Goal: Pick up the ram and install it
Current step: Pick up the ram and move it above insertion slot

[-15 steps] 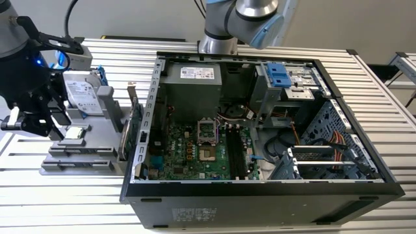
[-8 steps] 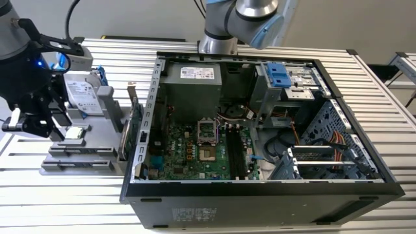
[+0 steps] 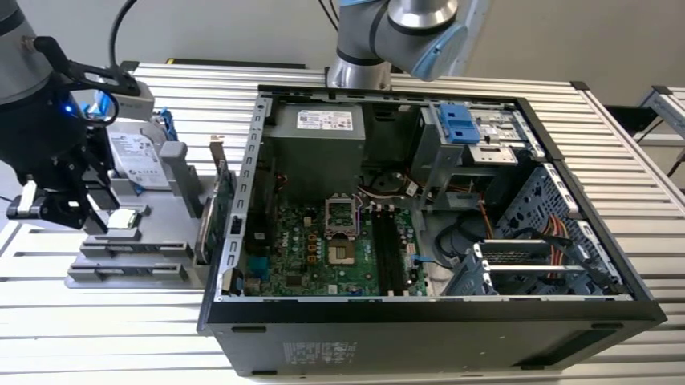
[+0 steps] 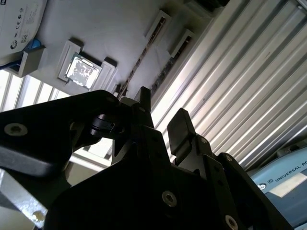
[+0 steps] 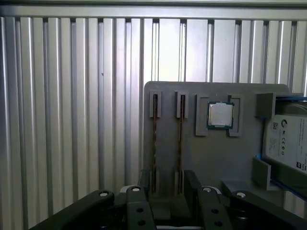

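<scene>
Directly ahead of the black two-fingered pincer, two thin, long, dark circuit-board strips stand on edge in a flat grey plastic holder tray. The first ram strip and the second ram strip lie parallel and just beside each other, each held by small end brackets. The pincer is spread wide and has hold of nothing. In the first wrist view its fingers stand to either side of the near ends of both strips and touch neither. In the exterior view it hangs over the tray, which lies on a ribbed aluminium table.

Beyond the second ram strip sits a small square silver chip in its own recess, and past that a silver hard drive with a white label. Well apart from the pincer, toward the exterior view's right, stands the open black computer case with its long black memory slots.

A strip of this kind should be light and stiff, yet thin and brittle. It will likely crack rather than flex, and its mounted parts would take pressure poorly. Its flat faces look smooth, so an off-centre hold could let it pivot. The soundest hold seems to be across the two flat faces near mid-length, on the exposed upper edge. The neighbouring strip leaves little room for a finger.
</scene>
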{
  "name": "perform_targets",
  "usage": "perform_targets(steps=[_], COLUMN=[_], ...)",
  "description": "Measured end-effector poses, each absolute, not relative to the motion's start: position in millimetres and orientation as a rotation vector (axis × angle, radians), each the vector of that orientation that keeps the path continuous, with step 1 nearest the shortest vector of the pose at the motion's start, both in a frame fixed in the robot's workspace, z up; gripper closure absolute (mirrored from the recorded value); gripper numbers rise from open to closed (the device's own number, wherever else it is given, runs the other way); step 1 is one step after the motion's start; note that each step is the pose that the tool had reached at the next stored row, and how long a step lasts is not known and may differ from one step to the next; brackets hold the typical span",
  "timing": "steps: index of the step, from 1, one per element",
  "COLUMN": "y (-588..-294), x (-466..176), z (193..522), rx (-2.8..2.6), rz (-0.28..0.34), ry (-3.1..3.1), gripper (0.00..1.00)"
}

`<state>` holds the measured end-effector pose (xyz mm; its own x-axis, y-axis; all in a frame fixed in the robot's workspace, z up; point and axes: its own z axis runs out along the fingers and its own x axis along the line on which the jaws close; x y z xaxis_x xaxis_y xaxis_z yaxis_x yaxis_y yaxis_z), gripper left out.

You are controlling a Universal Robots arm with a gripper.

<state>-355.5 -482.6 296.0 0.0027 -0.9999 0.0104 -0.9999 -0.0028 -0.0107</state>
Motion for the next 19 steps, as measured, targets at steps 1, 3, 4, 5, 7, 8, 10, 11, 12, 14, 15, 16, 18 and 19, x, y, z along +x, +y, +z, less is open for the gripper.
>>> perform_targets(steps=[1, 3, 4, 5, 7, 8, 10, 11, 12, 14, 15, 16, 18, 19], y=[-482.6, -482.5, -482.5, -482.5, -482.3, -482.3, -482.2, -482.2, -482.1, -482.1, -482.1, -482.1, -482.0, -482.0], x=[-355.4, -355.4, -355.4, -355.4, -355.4, -355.4, -355.4, -355.4, -355.4, -355.4, -355.4, -355.4, -355.4, -355.4], z=[295.4, 294.1, 293.5, 292.9, 291.5, 290.8, 289.4, 288.9, 288.4, 287.5, 287.2, 286.8, 286.3, 286.0], rx=[-2.224, -2.224, -2.224, -2.224, -2.224, -2.223, -2.222, -2.222, -2.222, -2.222, -2.222, -2.222, -2.222, -2.222], rz=[-0.023, -0.024, -0.024, -0.024, -0.026, -0.027, -0.029, -0.03, -0.03, -0.031, -0.031, -0.031, -0.031, -0.031], ry=[2.218, 2.218, 2.218, 2.218, 2.217, 2.217, 2.216, 2.215, 2.215, 2.215, 2.215, 2.214, 2.215, 2.214], gripper=[0.0, 0.0, 0.0, 0.0, 0.0, 0.0, 0.0, 0.0, 0.0, 0.0, 0.0, 0.0, 0.0, 0.0])
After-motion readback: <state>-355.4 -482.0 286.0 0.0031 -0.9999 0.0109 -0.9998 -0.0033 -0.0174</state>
